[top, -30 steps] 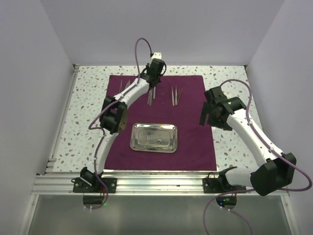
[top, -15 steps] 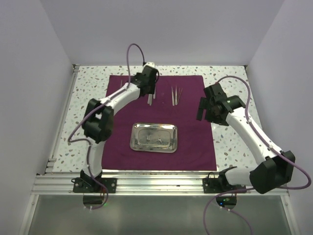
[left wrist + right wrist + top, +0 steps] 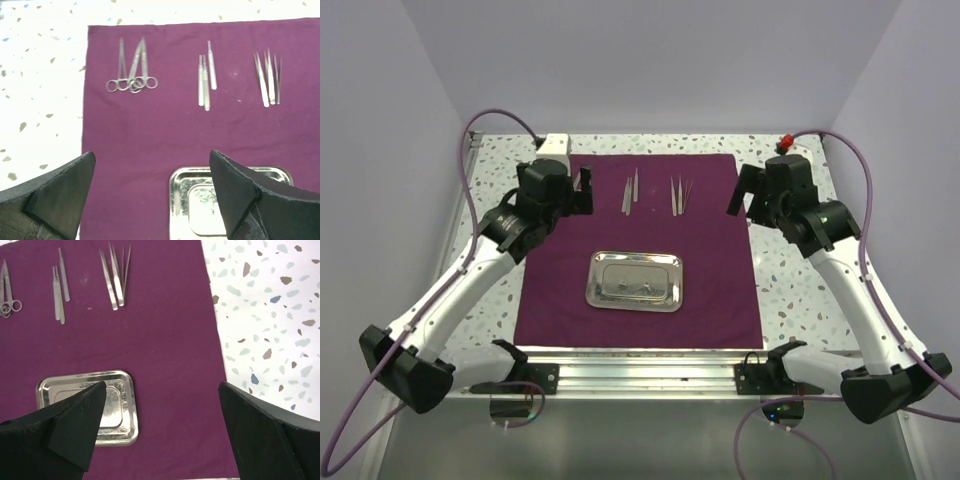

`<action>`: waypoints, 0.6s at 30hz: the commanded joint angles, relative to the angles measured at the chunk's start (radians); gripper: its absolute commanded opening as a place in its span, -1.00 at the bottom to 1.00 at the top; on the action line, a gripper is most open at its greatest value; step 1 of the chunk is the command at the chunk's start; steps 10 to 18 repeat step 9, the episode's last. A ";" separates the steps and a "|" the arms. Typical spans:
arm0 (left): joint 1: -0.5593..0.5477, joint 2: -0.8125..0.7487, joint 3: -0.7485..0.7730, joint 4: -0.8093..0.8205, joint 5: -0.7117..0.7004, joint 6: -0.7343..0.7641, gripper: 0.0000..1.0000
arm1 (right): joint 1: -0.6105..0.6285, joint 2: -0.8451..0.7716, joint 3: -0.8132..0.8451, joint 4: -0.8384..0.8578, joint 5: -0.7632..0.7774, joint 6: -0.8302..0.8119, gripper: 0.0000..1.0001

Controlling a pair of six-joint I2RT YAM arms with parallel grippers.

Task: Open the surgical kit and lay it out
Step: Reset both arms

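Observation:
The surgical kit lies unfolded: a maroon cloth (image 3: 640, 240) spread flat on the table, with a shiny steel tray (image 3: 595, 295) near its front middle. Along the far edge lie ring-handled scissors (image 3: 132, 80), slim handles (image 3: 205, 82) and tweezers (image 3: 268, 80). The top view shows the handles (image 3: 630, 192) and tweezers (image 3: 680, 195). My left gripper (image 3: 582, 190) hovers open over the cloth's far left, and its wrist view shows nothing between its fingers (image 3: 65, 190). My right gripper (image 3: 745, 197) hangs open over the cloth's right edge, also empty (image 3: 162, 385).
Speckled terrazzo tabletop (image 3: 800, 290) shows on both sides of the cloth. White walls close in the back and sides. An aluminium rail (image 3: 640, 368) with the arm bases runs along the near edge. Purple cables loop above both arms.
My left gripper has opened and drawn back leftwards from the handles at the far middle. The right arm has lifted and moved a little towards the back right, still open.

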 commanded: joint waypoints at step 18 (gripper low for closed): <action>0.015 -0.185 -0.152 0.020 -0.200 -0.016 0.99 | 0.000 -0.121 -0.069 0.118 -0.066 -0.014 0.97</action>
